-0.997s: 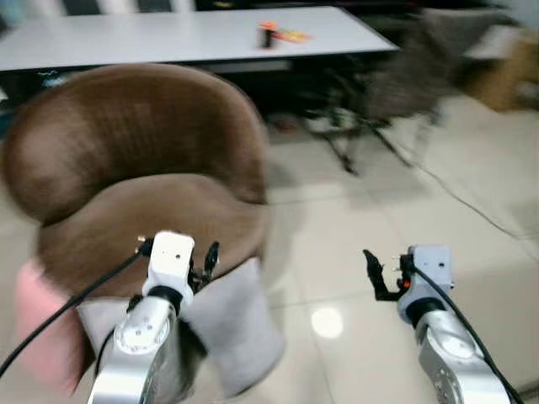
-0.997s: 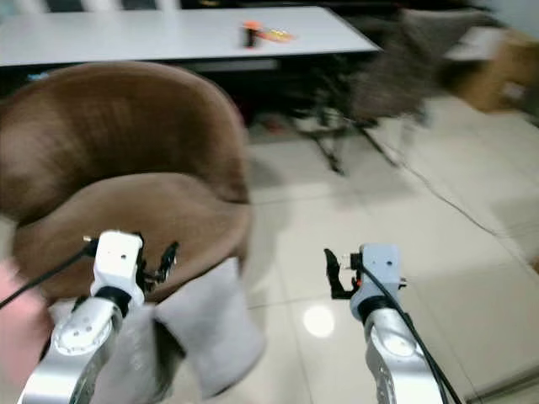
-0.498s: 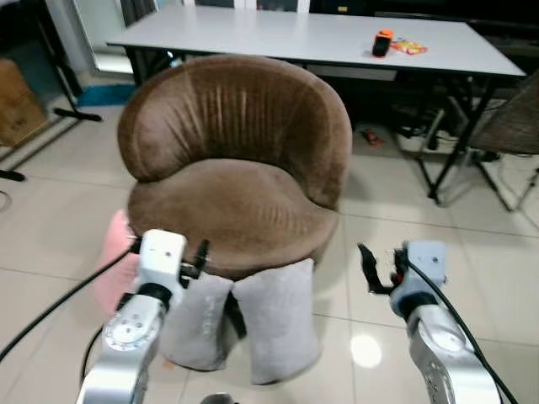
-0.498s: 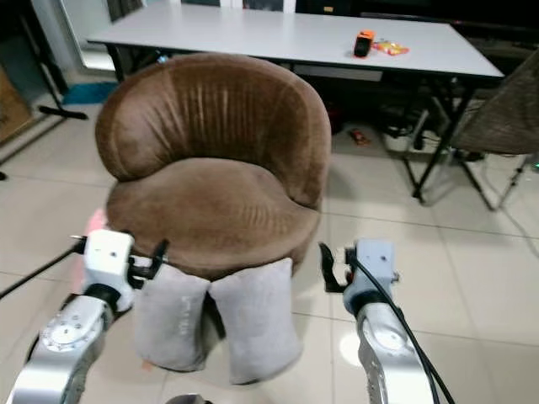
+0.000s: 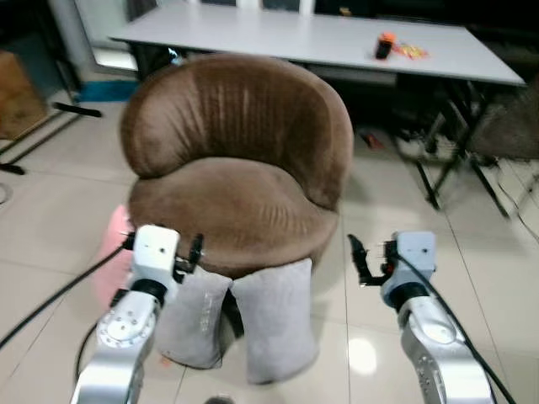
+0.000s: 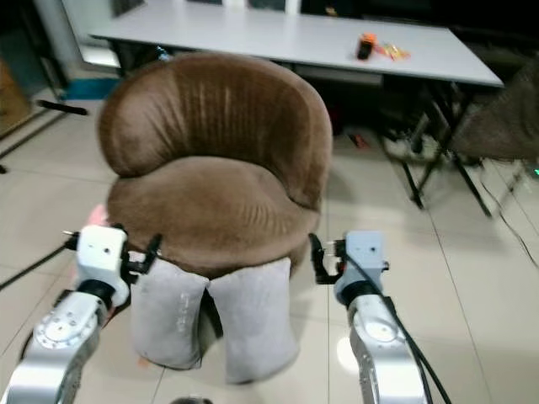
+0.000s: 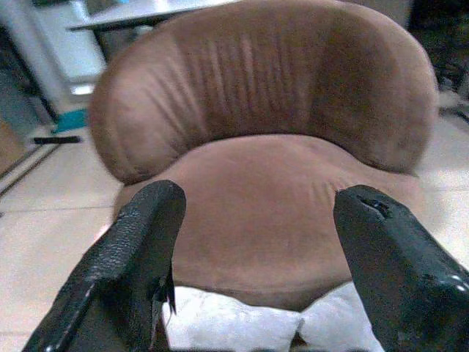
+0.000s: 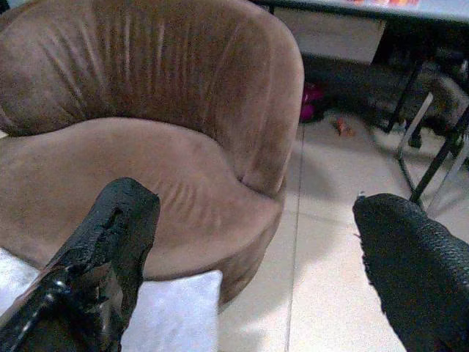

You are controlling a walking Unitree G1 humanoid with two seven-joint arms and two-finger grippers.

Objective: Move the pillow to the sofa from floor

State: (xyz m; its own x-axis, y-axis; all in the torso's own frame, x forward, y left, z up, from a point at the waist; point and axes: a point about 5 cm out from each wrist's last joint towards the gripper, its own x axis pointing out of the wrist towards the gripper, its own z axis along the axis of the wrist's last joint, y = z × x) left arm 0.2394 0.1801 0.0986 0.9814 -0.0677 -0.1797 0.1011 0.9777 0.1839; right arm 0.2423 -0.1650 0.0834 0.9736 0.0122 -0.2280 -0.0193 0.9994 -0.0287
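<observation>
Both grippers, left (image 5: pixel 195 251) and right (image 5: pixel 358 261), hang spread open and empty. Below and between them two grey pillows lean on the floor against the sofa (image 5: pixel 240 210) ahead. They look soft and light; pinching a top corner should lift one.

The pink thing (image 5: pixel 112 252) behind the left arm, possibly a cushion, is mostly hidden.
</observation>
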